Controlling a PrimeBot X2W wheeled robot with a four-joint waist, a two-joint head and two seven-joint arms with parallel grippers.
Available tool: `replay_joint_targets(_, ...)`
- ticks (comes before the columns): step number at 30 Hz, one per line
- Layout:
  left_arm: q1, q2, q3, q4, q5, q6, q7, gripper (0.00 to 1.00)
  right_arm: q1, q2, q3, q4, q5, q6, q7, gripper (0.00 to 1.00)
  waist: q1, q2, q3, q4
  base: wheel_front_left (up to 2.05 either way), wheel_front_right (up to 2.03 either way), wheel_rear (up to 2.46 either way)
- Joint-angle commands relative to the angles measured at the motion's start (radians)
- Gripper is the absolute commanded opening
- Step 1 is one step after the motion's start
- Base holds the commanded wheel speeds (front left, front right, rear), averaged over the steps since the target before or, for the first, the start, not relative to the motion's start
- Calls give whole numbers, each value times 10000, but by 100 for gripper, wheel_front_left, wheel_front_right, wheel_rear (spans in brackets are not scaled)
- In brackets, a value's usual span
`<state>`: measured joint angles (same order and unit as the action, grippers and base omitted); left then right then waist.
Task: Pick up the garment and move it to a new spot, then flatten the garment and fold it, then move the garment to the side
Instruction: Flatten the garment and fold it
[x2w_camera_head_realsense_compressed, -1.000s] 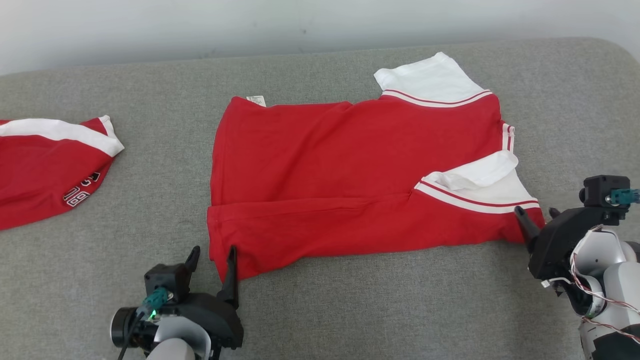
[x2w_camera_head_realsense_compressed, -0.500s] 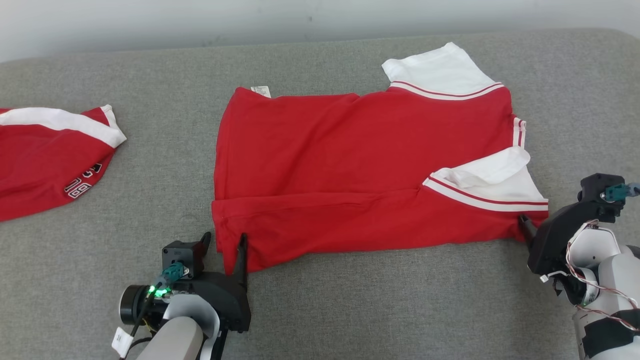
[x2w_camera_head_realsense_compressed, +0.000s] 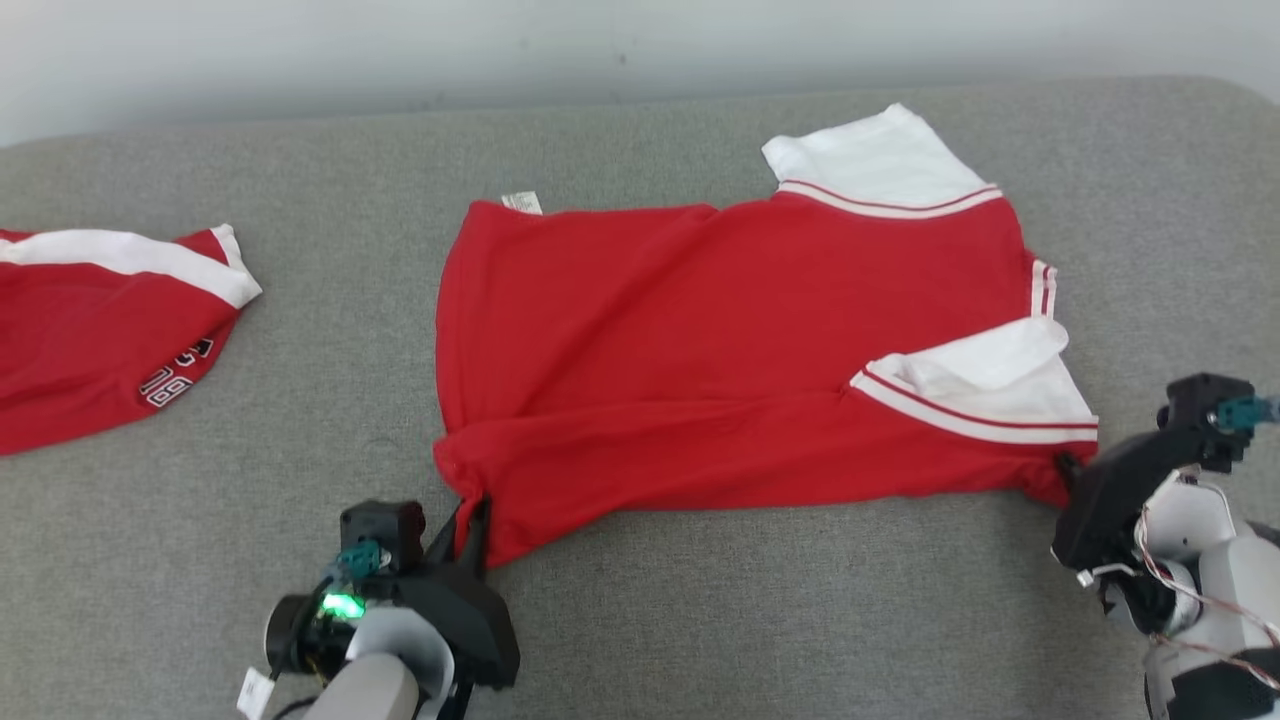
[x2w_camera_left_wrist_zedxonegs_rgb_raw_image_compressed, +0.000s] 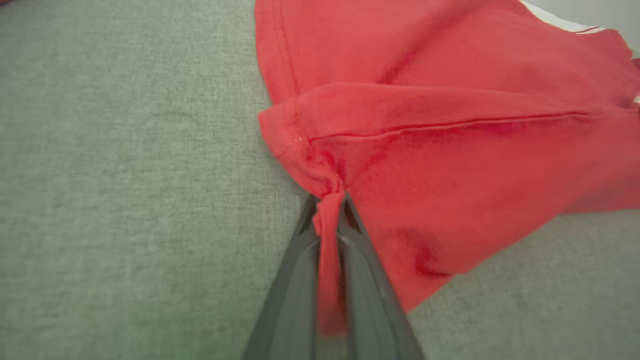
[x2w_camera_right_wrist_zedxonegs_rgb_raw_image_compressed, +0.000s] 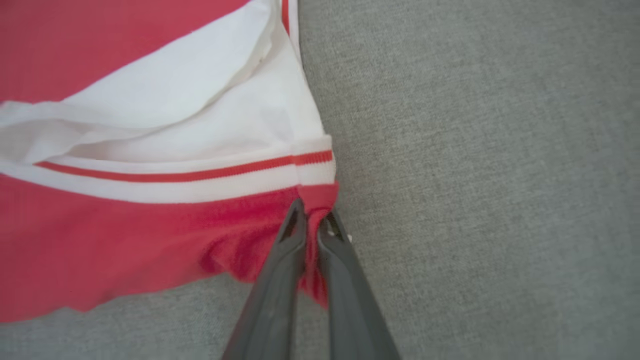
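Item: red garment (x2w_camera_head_realsense_compressed: 730, 330) with white sleeves, spread over the middle of the grey surface (x2w_camera_head_realsense_compressed: 700, 620), hem toward the left edge, collar end toward the right edge. Far sleeve (x2w_camera_head_realsense_compressed: 880, 160) flat toward the back edge; near sleeve (x2w_camera_head_realsense_compressed: 990, 385) partly folded over itself, trimmed with a red stripe. Small white label (x2w_camera_head_realsense_compressed: 522, 203) at the far hem corner. Left pincer (x2w_camera_head_realsense_compressed: 470, 515): closed tight on the near hem corner, red cloth bunched between its fingers. Right pincer (x2w_camera_head_realsense_compressed: 1068, 470): closed tight on the near corner just below the near sleeve, a pinch of red cloth between its fingers. Second red garment (x2w_camera_head_realsense_compressed: 90, 340) with a white band, at the left edge, well apart from the first.
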<state>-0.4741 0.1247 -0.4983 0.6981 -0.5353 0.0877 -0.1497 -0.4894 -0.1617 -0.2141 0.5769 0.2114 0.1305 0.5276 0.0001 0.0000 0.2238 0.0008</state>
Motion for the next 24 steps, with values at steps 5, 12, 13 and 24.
replay_joint_targets(5, 1083, 213, -48, -549, -190, 151, 286, 0, 1016, -261, -34, -910, 511, 1, 163, 0, -1, 0, -593, -73, 0, 0, 0)
replay_joint_targets(12, 2093, 654, -22, -2178, -325, 602, 808, 0, 2389, -56, -403, -2480, 636, 1, 771, 0, -1, 0, -897, -65, 0, 0, 0)
replay_joint_targets(13, 2285, 734, -31, -2411, -341, 685, 925, 0, 2576, 35, -452, -2647, 588, 1, 883, 0, -1, 0, -925, -67, 0, 0, 0)
replay_joint_targets(24, 3572, 1264, 94, -4116, -516, 1448, 1653, 100, 3641, 587, -720, -3422, 181, 1, 1270, 100, -1, 0, -996, -44, 0, 0, 0)
